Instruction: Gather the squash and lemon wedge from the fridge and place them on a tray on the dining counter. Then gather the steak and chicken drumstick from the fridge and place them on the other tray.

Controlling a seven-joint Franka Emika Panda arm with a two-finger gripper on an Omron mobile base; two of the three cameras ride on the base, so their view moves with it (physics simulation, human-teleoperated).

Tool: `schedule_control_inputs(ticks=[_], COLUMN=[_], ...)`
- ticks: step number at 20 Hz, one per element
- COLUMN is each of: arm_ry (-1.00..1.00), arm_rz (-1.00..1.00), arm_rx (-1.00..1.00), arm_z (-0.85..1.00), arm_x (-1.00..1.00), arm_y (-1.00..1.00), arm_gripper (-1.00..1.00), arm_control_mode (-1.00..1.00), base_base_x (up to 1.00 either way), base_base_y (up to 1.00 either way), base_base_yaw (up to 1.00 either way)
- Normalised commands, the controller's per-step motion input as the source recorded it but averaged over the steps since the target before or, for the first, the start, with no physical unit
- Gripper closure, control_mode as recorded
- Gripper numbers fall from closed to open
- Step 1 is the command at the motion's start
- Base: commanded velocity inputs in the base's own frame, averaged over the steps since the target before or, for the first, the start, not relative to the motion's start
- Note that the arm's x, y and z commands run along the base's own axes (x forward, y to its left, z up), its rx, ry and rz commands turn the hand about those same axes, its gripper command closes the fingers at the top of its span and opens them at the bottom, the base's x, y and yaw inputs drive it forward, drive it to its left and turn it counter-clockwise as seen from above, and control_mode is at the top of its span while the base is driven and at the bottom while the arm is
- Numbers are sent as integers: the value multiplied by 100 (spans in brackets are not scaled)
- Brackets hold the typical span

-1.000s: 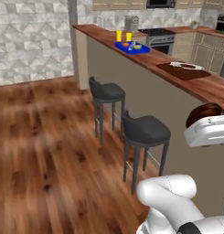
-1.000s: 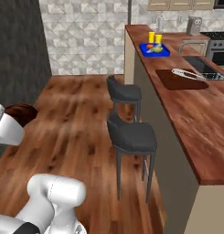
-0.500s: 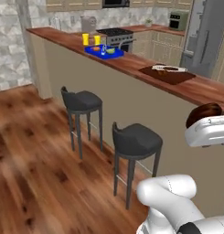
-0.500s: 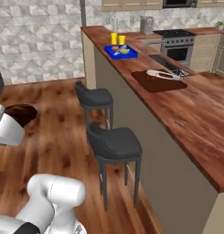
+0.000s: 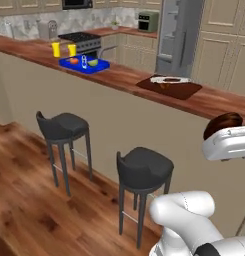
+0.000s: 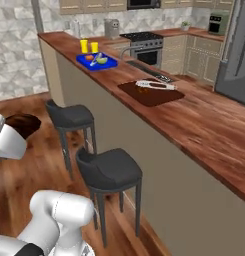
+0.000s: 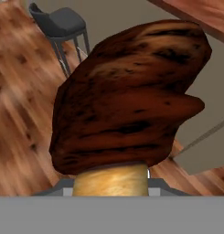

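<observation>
My gripper (image 5: 220,136) is shut on the chicken drumstick (image 7: 131,96), a dark brown piece with a tan bone end that hides the fingers in the hand view. It hangs in front of the dining counter (image 5: 119,76), above the floor, also seen as the drumstick (image 6: 23,125). The blue tray (image 5: 84,64) sits far down the counter with a green lemon wedge (image 5: 93,62) in it. The dark brown other tray (image 5: 170,87) lies nearer, and a flat pale and reddish steak (image 6: 154,85) rests on it. The grey fridge (image 5: 180,35) stands behind the counter.
Two black stools (image 5: 144,167) (image 5: 62,126) stand along the counter's beige base. Two yellow upright things (image 5: 56,49) stand at the blue tray's far side. A stove (image 6: 144,37) and beige cabinets (image 5: 226,35) line the back wall. Wood floor stretches to the left.
The base has driven and turned, so the whole scene has shifted: the counter, stools and trays sit closer and the fridge has come into view. The drumstick stays in the gripper.
</observation>
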Motion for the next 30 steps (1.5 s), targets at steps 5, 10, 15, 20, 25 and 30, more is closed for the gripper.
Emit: schedule_control_inputs(ticks=[5, 10, 15, 20, 25, 30], arm_ry=[0, 0, 0, 0, 0, 0], arm_rz=[0, 0, 0, 0, 0, 0], arm_rx=[0, 0, 0, 0, 0, 0], arm_z=[0, 0, 0, 0, 0, 0], arm_x=[0, 0, 0, 0, 0, 0], arm_y=[0, 0, 0, 0, 0, 0], arm_gripper=[100, 100, 100, 100, 100, 100], arm_control_mode=[100, 100, 100, 100, 100, 100], base_base_x=[42, 21, 22, 31, 35, 41], base_base_y=[56, 49, 39, 39, 48, 49], base_base_yaw=[-43, -44, -43, -44, -43, -42])
